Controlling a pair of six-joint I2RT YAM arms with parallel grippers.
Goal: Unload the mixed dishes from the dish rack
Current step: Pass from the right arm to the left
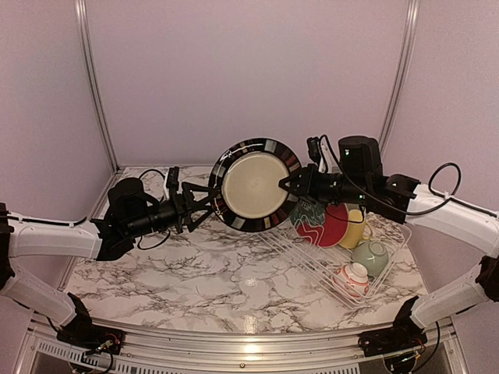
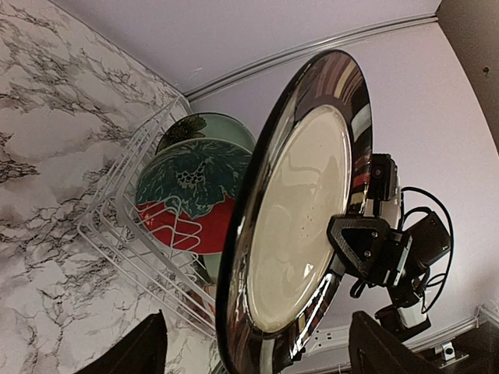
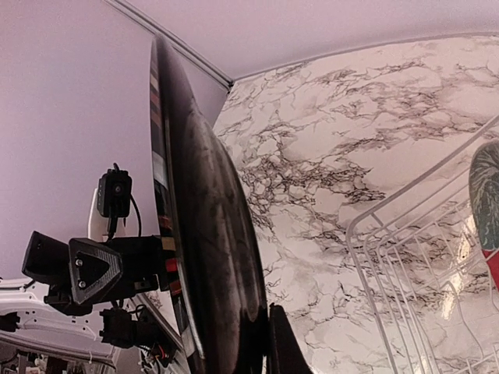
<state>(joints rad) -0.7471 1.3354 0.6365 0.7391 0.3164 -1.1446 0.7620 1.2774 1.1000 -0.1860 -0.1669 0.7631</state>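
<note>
Of the two pincers, the right gripper [image 1: 290, 185] is seen clamped on the rim of the black-rimmed cream plate [image 1: 253, 185] at that plate's 3 o'clock. One finger is pressed on the cream face and the other on the dark back. The left gripper [image 1: 212, 201] is found at the plate's 8 o'clock with its jaws spread wide. The rim is straddled, and no contact with either finger can be made out.

The marble-patterned table [image 1: 179, 273] is finished in white with grey veining. The dish rack [image 1: 308, 261], made of thin white wire, is set at 4 o'clock from the table's centre, its long side slanted.

The black-rimmed cream plate is held on edge in the air above the table's middle, clear of the rack and at 10 o'clock from it. A cream well is ringed by a broad glossy black band flecked with short red and pale dashes. The underside is shown dark and glossy in the right wrist view.

The red-and-teal floral plate [image 1: 323, 226] is stood upright at the rack's 11 o'clock end, with the pale green plate [image 2: 222, 125] just behind it. The pale green bowl [image 1: 370, 255] is lodged at the rack's 3 o'clock. The yellow mug [image 1: 355, 228] is seen at 11 o'clock of that bowl, just beside the floral plate. The small white-and-red patterned bowl [image 1: 352, 279] is placed foot-up at the rack's 6 o'clock corner.
</note>
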